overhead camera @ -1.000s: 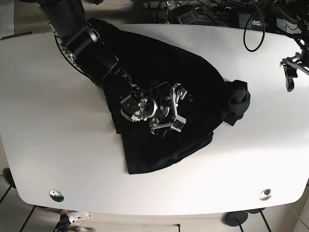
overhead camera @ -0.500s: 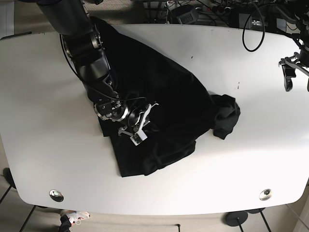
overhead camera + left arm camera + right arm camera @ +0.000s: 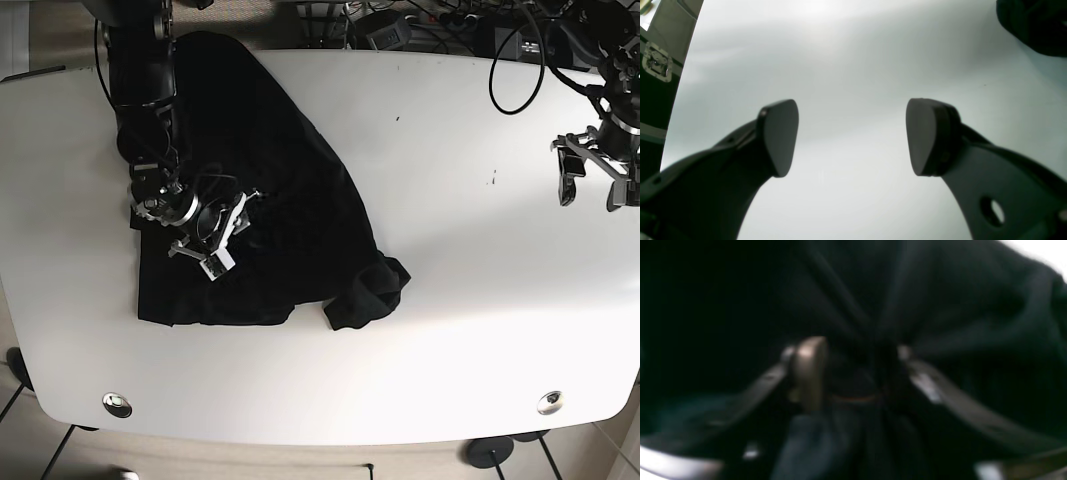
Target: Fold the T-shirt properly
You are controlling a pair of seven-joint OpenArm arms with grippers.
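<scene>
Reaching down from eleven o'clock, the right tool (image 3: 222, 232) lets go of a fold of the crumpled black cotton T-shirt (image 3: 280, 200) on the white worktop (image 3: 460, 300); the left tool (image 3: 595, 180), fingers apart, hovers at three o'clock.

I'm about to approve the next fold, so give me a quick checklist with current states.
1. Right gripper letting go of the T-shirt: ok, its fingers are opening.
2. Left gripper free: ok, open over bare table.
3. Shirt lying flat: not ok, rumpled, with a bunched sleeve.
4. Shirt fully on the table: not ok, the top edge reaches past the far edge of the table.
5. Left gripper near the shirt: not ok, far off.
</scene>
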